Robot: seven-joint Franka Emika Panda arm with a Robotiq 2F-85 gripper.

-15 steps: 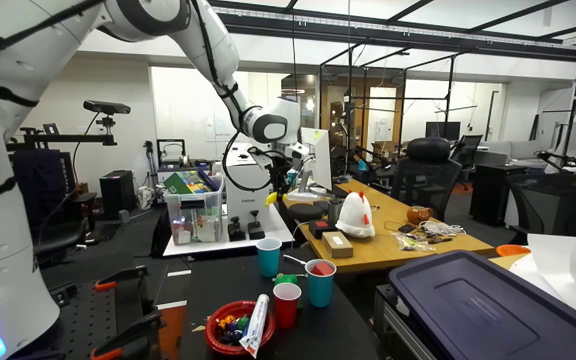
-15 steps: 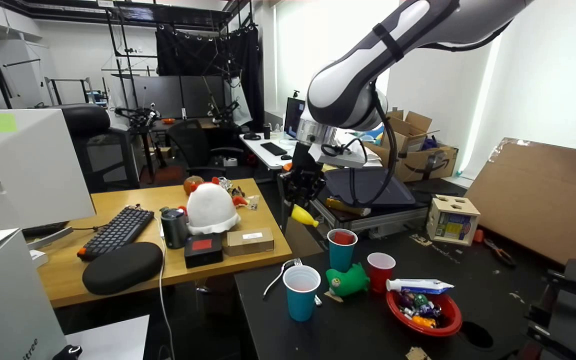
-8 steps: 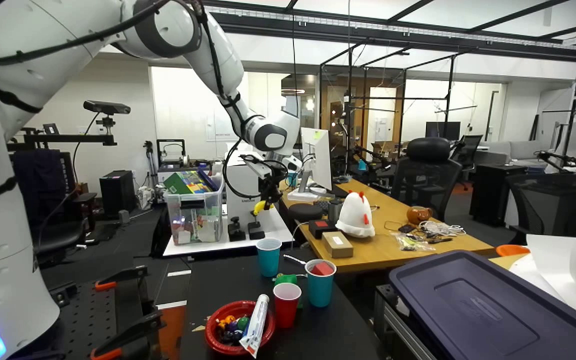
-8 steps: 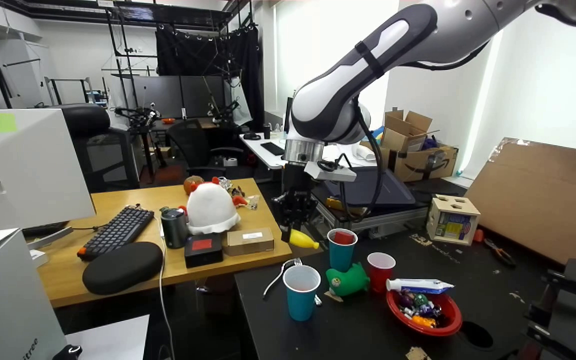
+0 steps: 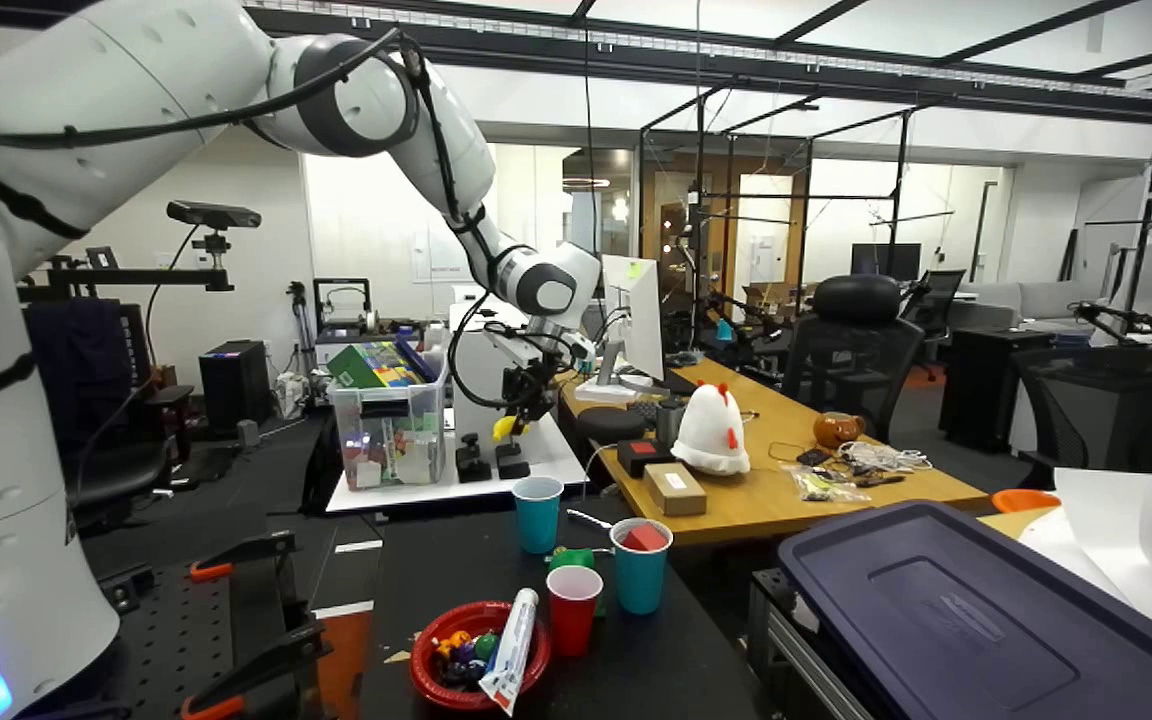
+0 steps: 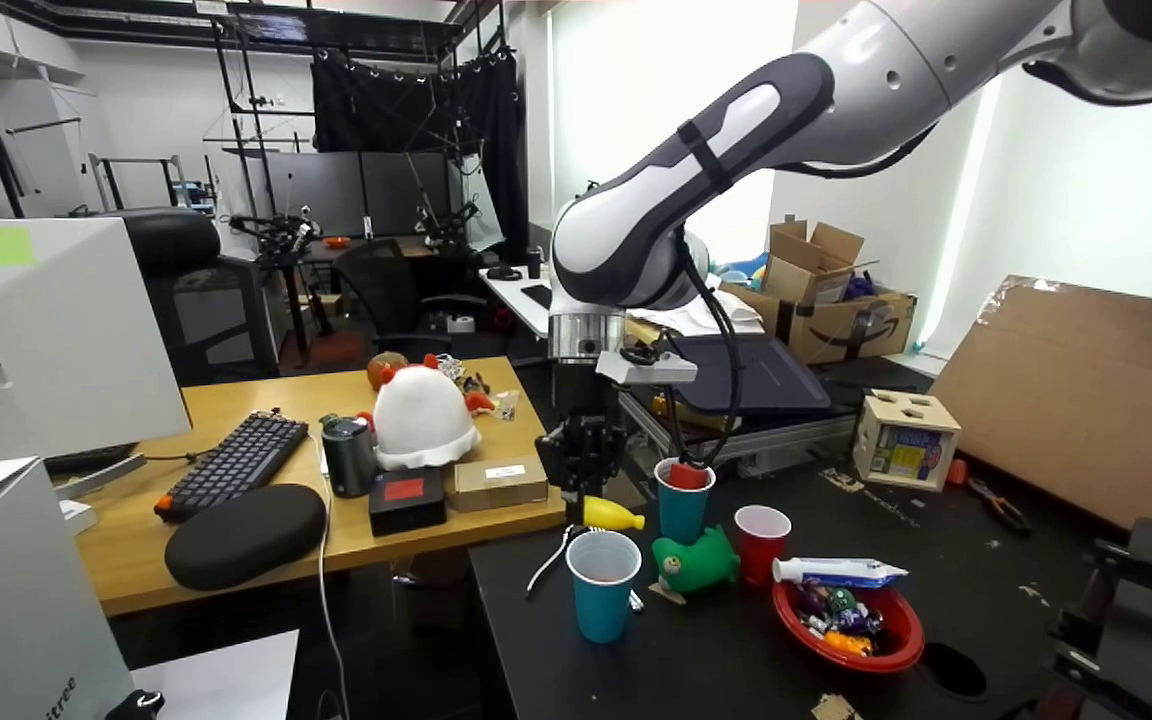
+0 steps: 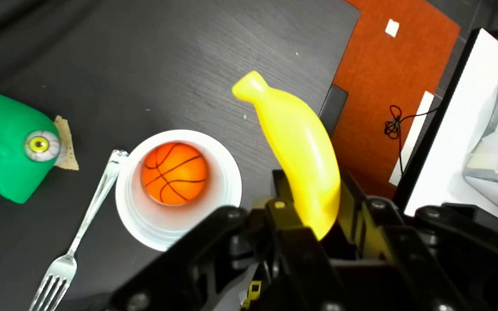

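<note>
Visibly apart: cup rim (image 7: pixel 233 181) and banana (image 7: pixel 303 147) in tool (image 7: pixel 316 194).

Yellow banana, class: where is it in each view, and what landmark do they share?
In an exterior view: yellow banana, just left of centre, higher than the green toy.
In an exterior view: yellow banana, just right of centre, higher than the green toy.
Wrist view: yellow banana, right of centre, in the gripper; green toy at left edge.
Shared landmark: the green toy.
</note>
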